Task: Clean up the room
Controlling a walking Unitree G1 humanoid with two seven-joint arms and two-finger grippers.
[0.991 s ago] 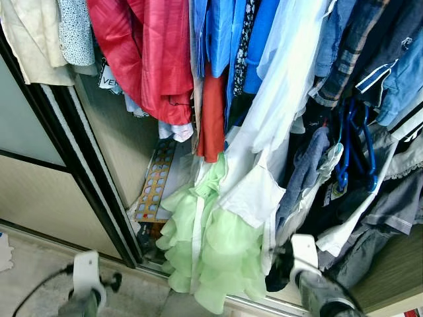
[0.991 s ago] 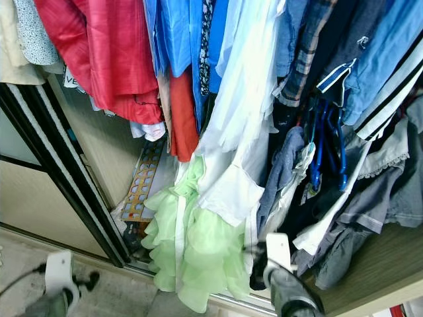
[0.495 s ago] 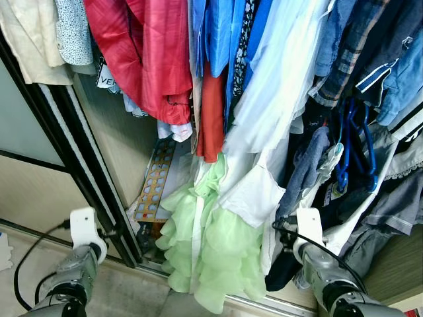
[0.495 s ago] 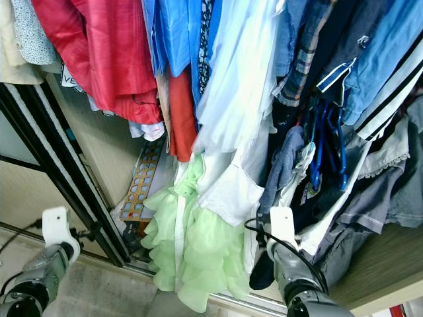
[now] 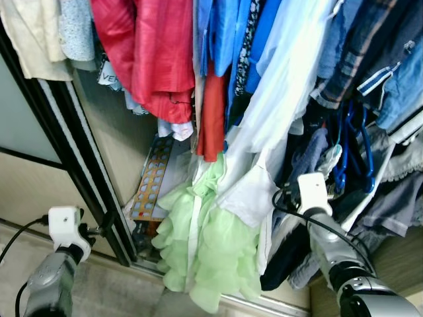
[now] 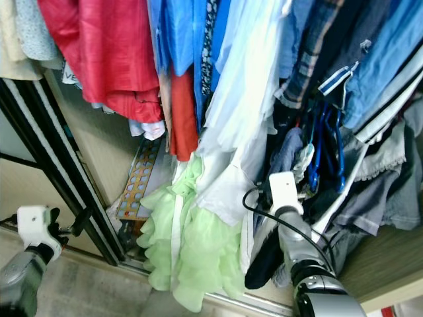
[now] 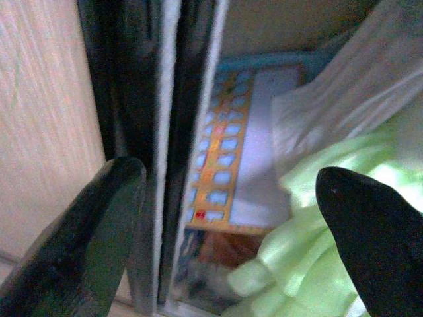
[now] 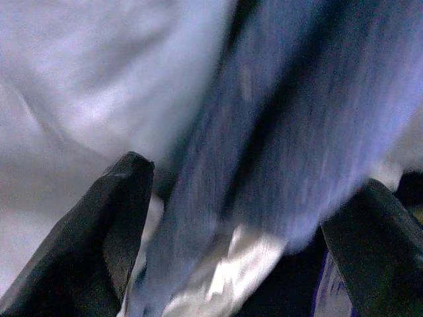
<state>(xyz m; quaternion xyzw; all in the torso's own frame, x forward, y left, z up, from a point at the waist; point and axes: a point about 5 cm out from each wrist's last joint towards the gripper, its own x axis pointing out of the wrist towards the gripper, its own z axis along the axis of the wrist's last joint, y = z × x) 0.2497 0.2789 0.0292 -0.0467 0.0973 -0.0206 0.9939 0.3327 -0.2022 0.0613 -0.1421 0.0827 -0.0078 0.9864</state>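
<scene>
wardrobe inspection: both claws apart, nothing held

wardrobe (image 5: 112, 152) stands with its dark sliding door frame (image 5: 86, 178) at the left. hanging clothes crowd the rail: red garment (image 5: 149, 53), blue shirts (image 5: 225, 33), white garment (image 5: 284, 86), pale green ruffled dress (image 5: 205, 251) reaching the bottom track. a patterned board (image 5: 149, 188) leans inside, behind the dress. right gripper (image 8: 241, 231), fingers apart, is pushed among grey-blue cloth (image 8: 284, 145). left gripper (image 7: 231, 218), fingers apart, points at the door frame and board.
</scene>
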